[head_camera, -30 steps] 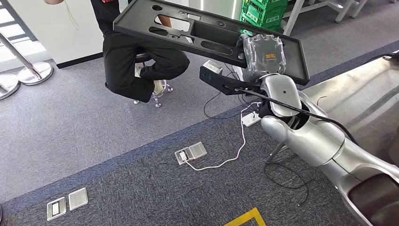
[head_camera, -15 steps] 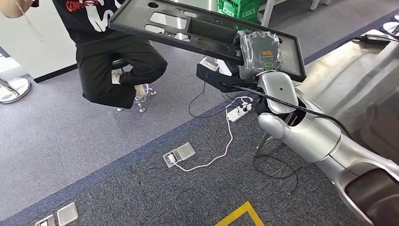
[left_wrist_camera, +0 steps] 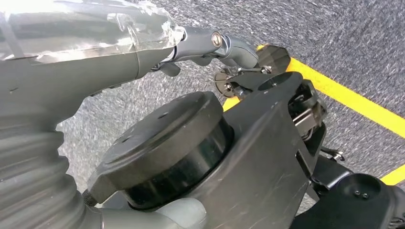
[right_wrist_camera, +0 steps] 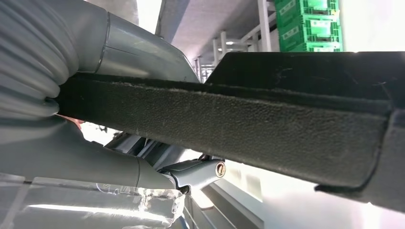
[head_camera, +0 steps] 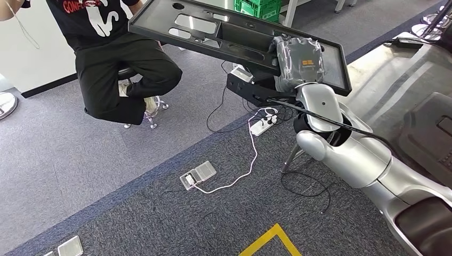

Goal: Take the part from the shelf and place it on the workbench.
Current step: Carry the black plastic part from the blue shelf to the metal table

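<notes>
right hand (head_camera: 298, 58) grips black part (head_camera: 213, 32), held tilted over carpet | left hand (left_wrist_camera: 95, 52) state unclear

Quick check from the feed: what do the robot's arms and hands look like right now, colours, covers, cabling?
The right arm is glossy silver with rounded joint shells and a dark elbow section; a black cable runs along it. The right hand is grey under clear plastic wrap, with an orange label. The left hand has a grey ribbed cover, plastic wrap and dark fingers.

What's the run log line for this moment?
right hand: holds black panel part aloft | left hand: hanging, empty | person: seated behind | workbench: part not placed
</notes>
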`<state>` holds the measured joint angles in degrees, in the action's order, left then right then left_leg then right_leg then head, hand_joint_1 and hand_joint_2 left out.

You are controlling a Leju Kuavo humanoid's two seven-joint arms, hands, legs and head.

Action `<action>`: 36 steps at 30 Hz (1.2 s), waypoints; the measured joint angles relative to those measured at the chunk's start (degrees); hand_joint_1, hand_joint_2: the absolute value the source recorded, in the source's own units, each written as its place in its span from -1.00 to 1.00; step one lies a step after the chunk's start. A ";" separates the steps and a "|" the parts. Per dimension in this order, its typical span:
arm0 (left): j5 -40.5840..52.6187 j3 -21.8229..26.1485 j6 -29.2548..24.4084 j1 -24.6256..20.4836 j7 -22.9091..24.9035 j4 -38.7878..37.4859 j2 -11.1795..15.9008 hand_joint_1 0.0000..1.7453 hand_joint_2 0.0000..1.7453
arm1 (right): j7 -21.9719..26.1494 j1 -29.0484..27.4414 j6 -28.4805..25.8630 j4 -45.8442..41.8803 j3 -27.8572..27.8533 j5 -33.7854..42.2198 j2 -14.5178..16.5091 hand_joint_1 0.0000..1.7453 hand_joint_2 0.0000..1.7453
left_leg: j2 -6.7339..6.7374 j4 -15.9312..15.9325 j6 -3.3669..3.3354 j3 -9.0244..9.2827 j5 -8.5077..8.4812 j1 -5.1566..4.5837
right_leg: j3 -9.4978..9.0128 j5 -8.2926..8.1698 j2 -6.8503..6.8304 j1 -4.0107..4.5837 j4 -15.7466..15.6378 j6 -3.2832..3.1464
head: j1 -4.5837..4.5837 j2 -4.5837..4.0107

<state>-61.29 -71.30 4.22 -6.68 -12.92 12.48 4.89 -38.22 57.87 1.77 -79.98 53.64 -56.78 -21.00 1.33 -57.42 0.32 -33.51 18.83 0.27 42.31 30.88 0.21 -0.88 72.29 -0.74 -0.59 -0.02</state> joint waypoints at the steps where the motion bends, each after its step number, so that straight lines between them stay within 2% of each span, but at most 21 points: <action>1: 0.00 0.00 0.00 -0.02 0.00 0.00 -0.02 -1.00 1.00 | 0.02 0.03 -0.01 0.01 0.00 0.01 0.00 1.00 1.00 | 0.30 -0.28 0.23 0.00 0.21 0.07 | -2.02 -1.90 -0.52 -0.07 -4.01 0.09 | -0.24 0.00; 3: 0.01 0.01 0.00 -0.08 -0.01 0.00 -0.03 -1.00 1.00 | 0.07 0.11 -0.04 0.02 0.00 -0.01 0.02 1.00 1.00 | 0.78 -1.00 0.84 -0.17 0.72 -0.01 | -5.36 -3.98 -1.62 0.15 -10.67 -0.08 | -0.64 0.00; 4: 0.02 0.01 0.00 -0.08 -0.03 0.00 -0.02 -1.00 1.00 | 0.09 0.13 -0.06 0.03 0.00 0.00 0.03 1.00 1.00 | 0.98 -1.28 1.13 -0.26 0.90 -0.09 | -6.00 -4.12 -1.85 0.29 -12.11 -0.32 | -0.65 0.00; 8: 0.04 0.00 -0.01 -0.08 -0.13 0.00 -0.03 -1.00 1.00 | 0.14 0.17 -0.10 0.11 -0.03 -0.01 -0.01 1.00 1.00 | 1.20 -2.46 2.25 -0.47 1.85 0.04 | -5.94 -4.19 -0.73 0.48 -12.43 -1.55 | -0.07 0.00; 10: 0.04 0.00 0.01 -0.09 -0.22 0.00 -0.04 -1.00 1.00 | 0.16 0.20 -0.10 0.11 -0.04 -0.03 0.06 1.00 1.00 | 0.19 -7.06 2.73 -2.26 4.76 0.24 | -6.05 -4.38 -0.21 0.37 -12.63 -2.05 | 0.50 0.00; 12: 0.04 0.00 0.04 -0.03 -0.28 0.00 -0.04 -1.00 1.00 | 0.21 0.18 -0.10 0.11 -0.03 -0.04 0.15 1.00 1.00 | -0.55 -14.72 2.86 -5.76 8.31 0.31 | -6.02 -4.40 0.41 0.52 -12.62 -2.25 | 1.25 0.00; 13: 0.04 0.00 0.08 0.00 -0.30 0.00 -0.04 -1.00 1.00 | 0.22 0.15 -0.10 0.11 -0.02 -0.03 0.17 1.00 1.00 | -0.70 -17.54 2.82 -7.16 9.11 0.28 | -6.03 -4.41 0.78 0.63 -12.62 -2.27 | 1.48 0.00; 14: 0.03 0.00 0.11 0.02 -0.31 0.00 -0.04 -1.00 1.00 | 0.24 0.13 -0.10 0.11 -0.01 -0.02 0.18 1.00 1.00 | -0.80 -18.46 2.67 -7.71 8.79 0.23 | -6.05 -4.41 1.17 0.72 -12.61 -2.28 | 1.68 0.00; 15: 0.03 0.00 0.14 0.03 -0.33 0.00 -0.04 -1.00 1.00 | 0.25 0.12 -0.10 0.11 -0.01 -0.01 0.19 1.00 1.00 | -0.92 -16.98 2.41 -7.13 7.34 0.15 | -6.12 -4.42 1.58 0.78 -12.61 -2.29 | 1.86 0.00; 17: 0.03 0.00 0.15 0.03 -0.34 0.00 -0.04 -1.00 1.00 | 0.24 0.12 -0.10 0.11 0.00 -0.01 0.22 1.00 1.00 | -2.06 -9.23 1.68 -3.78 3.03 -0.06 | -6.24 -4.42 2.33 0.77 -12.61 -2.27 | 2.20 0.00; 19: 0.03 0.00 0.16 0.05 -0.37 0.00 -0.03 -1.00 1.00 | 0.24 0.12 -0.10 0.13 0.00 -0.02 0.24 1.00 1.00 | -3.50 -3.01 1.12 -1.25 0.76 -0.23 | -6.07 -4.51 3.01 0.69 -12.55 -2.07 | 2.36 0.00; 20: 0.03 0.00 0.16 0.05 -0.38 0.00 -0.03 -1.00 1.00 | 0.25 0.10 -0.10 0.13 0.00 -0.02 0.24 1.00 1.00 | -3.84 -1.92 0.96 -0.92 0.66 -0.34 | -5.91 -4.60 3.30 0.57 -12.57 -1.86 | 2.38 0.00; 22: 0.03 0.00 0.17 0.01 -0.40 -0.01 -0.03 -1.00 1.00 | 0.25 0.07 -0.10 0.14 -0.02 -0.01 0.22 1.00 1.00 | -3.27 -1.24 0.61 -0.72 0.42 -0.42 | -5.67 -4.77 3.75 0.35 -12.69 -1.26 | 2.43 0.00; 24: 0.03 0.00 0.17 -0.02 -0.42 -0.01 -0.04 -1.00 1.00 | 0.25 0.14 -0.10 0.14 -0.07 -0.01 0.14 1.00 1.00 | -2.52 -0.24 0.04 -0.40 -0.16 -0.29 | -4.96 -3.55 2.93 0.40 -11.19 -0.74 | 2.19 0.00; 27: 0.01 0.00 0.17 -0.02 -0.44 -0.01 -0.04 -1.00 1.00 | 0.31 0.15 -0.10 0.16 -0.09 -0.01 0.19 1.00 1.00 | -1.39 0.31 -0.37 -0.32 -0.53 -0.25 | -0.85 1.38 0.89 0.37 -1.90 -0.26 | 1.28 0.00; 28: 0.01 0.00 0.17 0.00 -0.44 -0.01 -0.04 -1.00 1.00 | 0.33 0.06 -0.09 0.20 -0.08 0.00 0.21 1.00 1.00 | -1.03 0.27 -0.39 -0.36 -0.51 -0.25 | 0.51 2.42 0.60 0.29 1.12 -0.12 | 1.01 0.00; 29: -0.01 0.00 0.17 0.02 -0.44 -0.01 -0.04 -1.00 1.00 | 0.32 -0.02 -0.09 0.24 -0.08 0.01 0.20 1.00 1.00 | -0.67 0.21 -0.37 -0.38 -0.47 -0.22 | 1.07 2.45 0.40 0.18 2.46 0.01 | 0.70 0.00; 30: -0.01 0.00 0.17 0.02 -0.44 -0.01 -0.05 -1.00 1.00 | 0.32 -0.06 -0.08 0.27 -0.07 0.01 0.20 1.00 1.00 | -0.32 0.10 -0.29 -0.39 -0.39 -0.18 | 0.57 1.46 0.21 0.08 1.59 0.13 | 0.40 0.00; 33: -0.05 0.01 0.17 -0.06 -0.44 -0.02 -0.08 -1.00 1.00 | 0.32 0.06 -0.10 0.29 -0.07 0.01 0.21 1.00 1.00 | 0.53 -0.73 0.39 -0.48 0.22 -0.15 | -4.79 -3.17 -1.50 0.09 -9.00 0.21 | -0.45 0.00; 34: -0.07 0.01 0.16 -0.07 -0.44 -0.02 -0.08 -1.00 1.00 | 0.32 0.12 -0.10 0.29 -0.07 0.01 0.24 1.00 1.00 | 0.74 -1.06 0.67 -0.58 0.42 -0.23 | -5.92 -3.74 -1.93 0.19 -11.36 -0.03 | -0.63 0.00; 36: -0.09 0.01 0.16 -0.07 -0.45 -0.02 -0.08 -1.00 1.00 | 0.32 0.18 -0.10 0.33 -0.08 0.03 0.28 1.00 1.00 | 1.17 -1.36 1.18 -0.68 0.57 -0.40 | -6.28 -3.64 -1.80 0.50 -12.40 -0.67 | -0.45 0.00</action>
<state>-61.37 -71.29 4.38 -6.75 -13.37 12.46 4.81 -37.90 58.06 1.66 -79.65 53.56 -56.75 -20.73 2.50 -58.78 1.49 -34.19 19.40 -0.12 36.03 27.24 -1.58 -0.38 59.89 -1.40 -1.04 -0.02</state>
